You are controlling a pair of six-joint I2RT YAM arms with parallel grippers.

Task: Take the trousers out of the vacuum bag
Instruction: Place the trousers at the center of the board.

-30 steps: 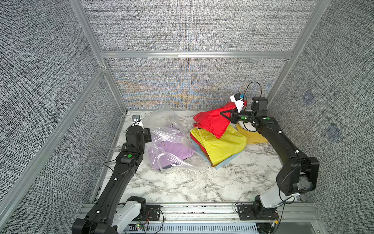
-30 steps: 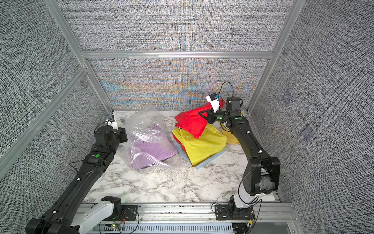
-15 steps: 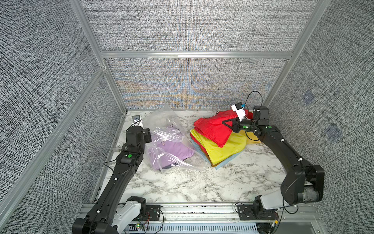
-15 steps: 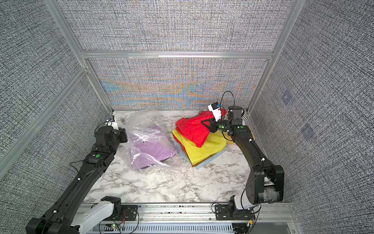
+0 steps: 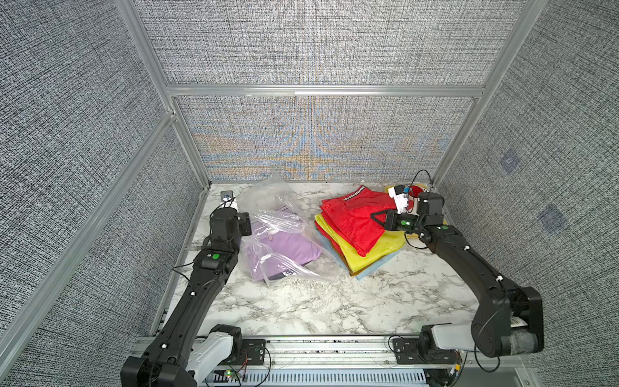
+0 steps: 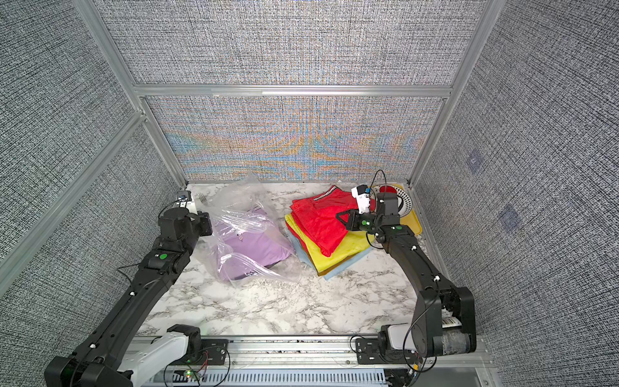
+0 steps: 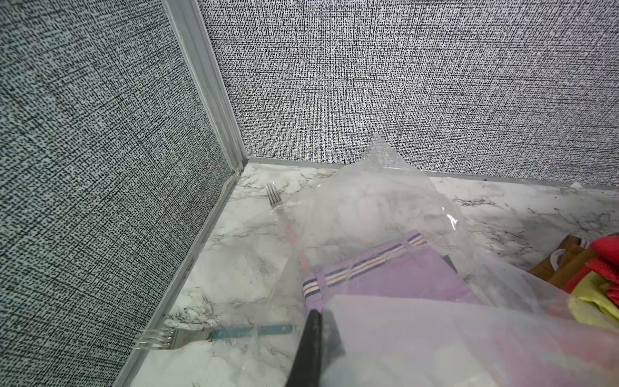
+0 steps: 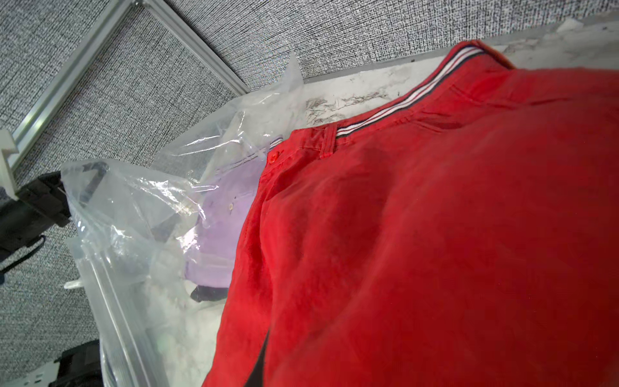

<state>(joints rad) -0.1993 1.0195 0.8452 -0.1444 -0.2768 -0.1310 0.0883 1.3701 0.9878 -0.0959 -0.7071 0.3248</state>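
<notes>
On the desk, the vacuum bag lies left of centre with folded trousers inside it. Just right of it sits a stack of trousers, with the right claw on its top pair. A tray lies behind the stack, in the far right corner. The left claw meets the bag's left edge. Two forks lie by the left wall, partly under the bag.

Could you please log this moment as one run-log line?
left gripper: shut on vacuum bag | right gripper: shut on red trousers atop yellow trousers | lilac trousers: inside bag
</notes>
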